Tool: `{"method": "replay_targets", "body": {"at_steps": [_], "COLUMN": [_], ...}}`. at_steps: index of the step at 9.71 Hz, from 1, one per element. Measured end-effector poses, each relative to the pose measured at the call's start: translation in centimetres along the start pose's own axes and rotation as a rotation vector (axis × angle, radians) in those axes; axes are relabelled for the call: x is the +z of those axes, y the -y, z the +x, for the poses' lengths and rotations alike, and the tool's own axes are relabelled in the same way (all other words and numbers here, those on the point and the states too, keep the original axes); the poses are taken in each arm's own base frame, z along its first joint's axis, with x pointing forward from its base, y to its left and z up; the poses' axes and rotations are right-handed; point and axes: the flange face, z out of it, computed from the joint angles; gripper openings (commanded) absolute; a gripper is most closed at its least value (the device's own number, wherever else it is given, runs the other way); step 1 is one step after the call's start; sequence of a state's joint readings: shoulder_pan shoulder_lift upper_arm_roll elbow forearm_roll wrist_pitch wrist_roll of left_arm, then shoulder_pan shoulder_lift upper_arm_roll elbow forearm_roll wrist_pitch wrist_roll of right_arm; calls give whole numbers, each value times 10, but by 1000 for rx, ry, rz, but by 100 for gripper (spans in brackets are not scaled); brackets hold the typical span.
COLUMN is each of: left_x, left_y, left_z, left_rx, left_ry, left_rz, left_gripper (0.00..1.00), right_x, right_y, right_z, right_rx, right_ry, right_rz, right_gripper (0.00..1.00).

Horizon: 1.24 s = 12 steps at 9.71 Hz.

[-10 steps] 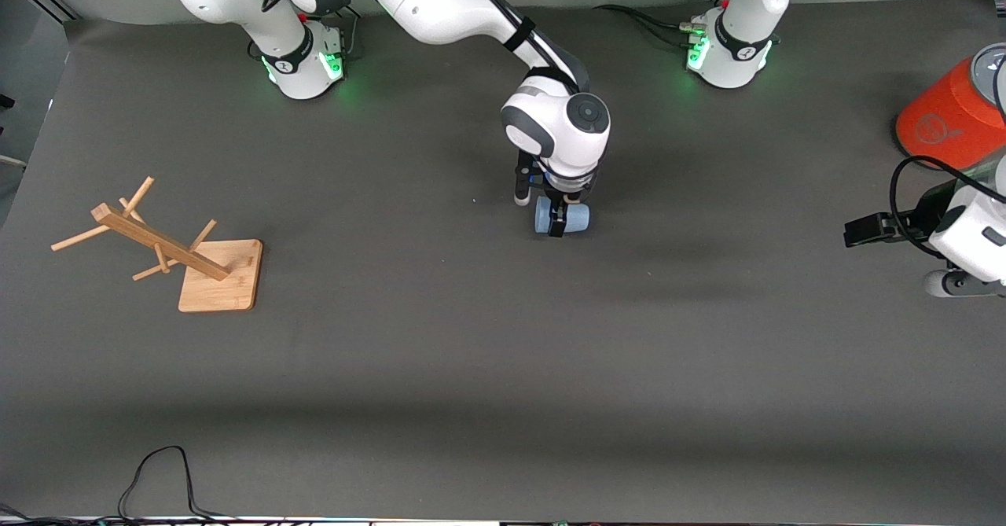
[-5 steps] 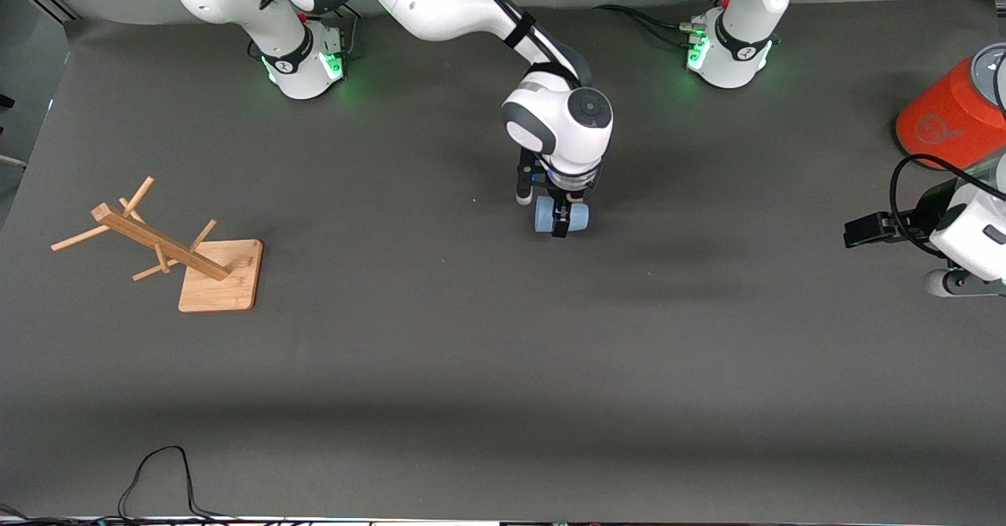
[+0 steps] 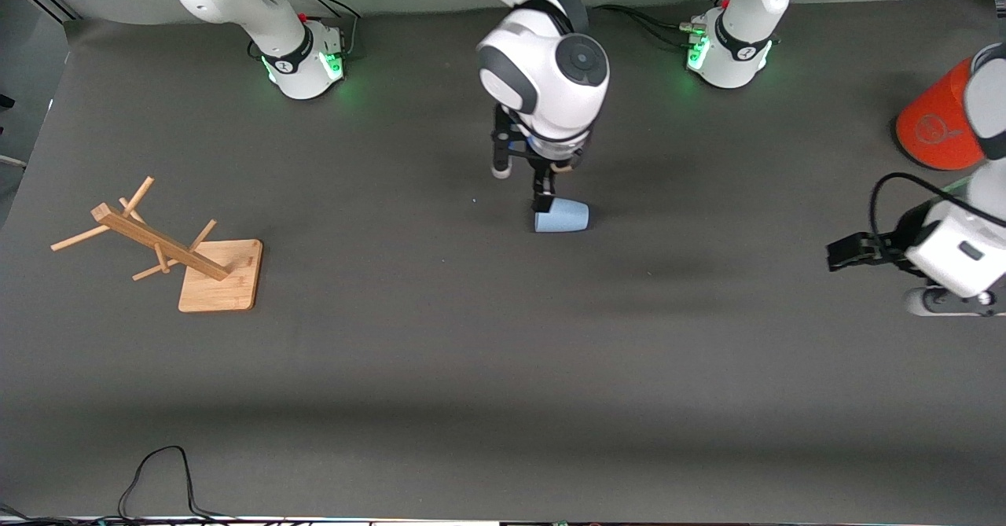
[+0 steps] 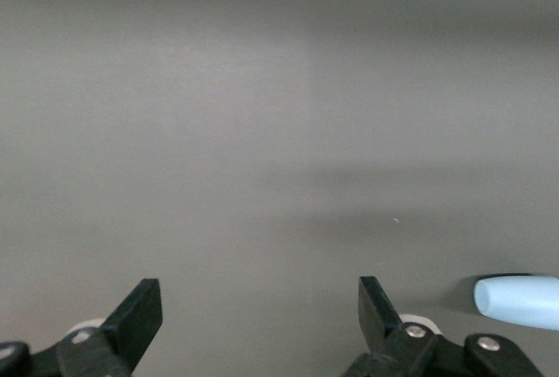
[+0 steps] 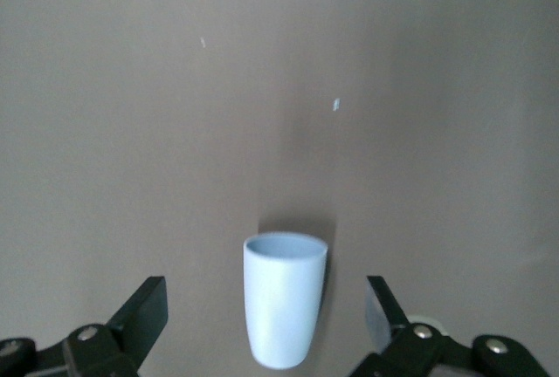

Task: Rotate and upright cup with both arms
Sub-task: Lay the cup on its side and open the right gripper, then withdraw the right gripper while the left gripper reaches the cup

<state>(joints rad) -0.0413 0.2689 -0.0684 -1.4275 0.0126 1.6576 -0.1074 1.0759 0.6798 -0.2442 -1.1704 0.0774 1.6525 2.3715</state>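
The pale blue cup [image 3: 563, 217] lies on its side on the dark mat near the middle of the table. My right gripper [image 3: 543, 193] hangs well above it, open and holding nothing. In the right wrist view the cup [image 5: 281, 298] lies between the spread fingers [image 5: 142, 314], clear of both pads, with its open rim showing. My left gripper [image 3: 846, 252] hovers open over the mat at the left arm's end of the table, well away from the cup. In the left wrist view the left gripper [image 4: 259, 307] is empty and one end of the cup [image 4: 520, 299] shows at the edge.
A wooden peg rack [image 3: 157, 247] stands upright on its square base toward the right arm's end of the table. A large orange canister [image 3: 935, 129] stands by the left arm. A black cable [image 3: 157, 471] loops at the table edge nearest the camera.
The right gripper has risen from around the cup, which stays lying on the mat. The left arm has shifted slightly toward the middle.
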Motion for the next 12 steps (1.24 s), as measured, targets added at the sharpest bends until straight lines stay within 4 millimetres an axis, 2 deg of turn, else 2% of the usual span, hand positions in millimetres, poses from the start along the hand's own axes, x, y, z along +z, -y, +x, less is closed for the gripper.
{"method": "replay_targets", "body": {"at_steps": [1, 3, 5, 6, 7, 8, 10, 11, 12], "left_x": [6, 32, 65, 79, 97, 124, 180, 200, 215], "left_y": [-23, -59, -96, -126, -165, -208, -299, -331, -360], "left_z": [-4, -12, -15, -18, -25, -38, -76, -93, -106], "left_rx": [5, 23, 37, 32, 38, 59, 74, 83, 113], "left_ry": [24, 89, 140, 139, 129, 126, 103, 93, 81], "left_rz": [5, 23, 42, 82, 144, 220, 341, 362, 377], "left_gripper": [100, 100, 100, 100, 100, 100, 100, 100, 100], "right_x": [-23, -68, -108, -123, -132, -137, -139, -138, -135], "right_y": [9, 32, 54, 61, 68, 72, 69, 64, 59], "right_z": [32, 106, 194, 239, 289, 346, 457, 500, 534], "right_rx": [-86, -230, -351, -409, -471, -545, -703, -783, -870], "right_ry": [-13, 5, 55, 86, 121, 161, 235, 259, 276], "right_rz": [-38, -85, -108, -108, -102, -93, -56, -31, -7], "right_gripper": [100, 100, 100, 100, 100, 100, 100, 100, 100]}}
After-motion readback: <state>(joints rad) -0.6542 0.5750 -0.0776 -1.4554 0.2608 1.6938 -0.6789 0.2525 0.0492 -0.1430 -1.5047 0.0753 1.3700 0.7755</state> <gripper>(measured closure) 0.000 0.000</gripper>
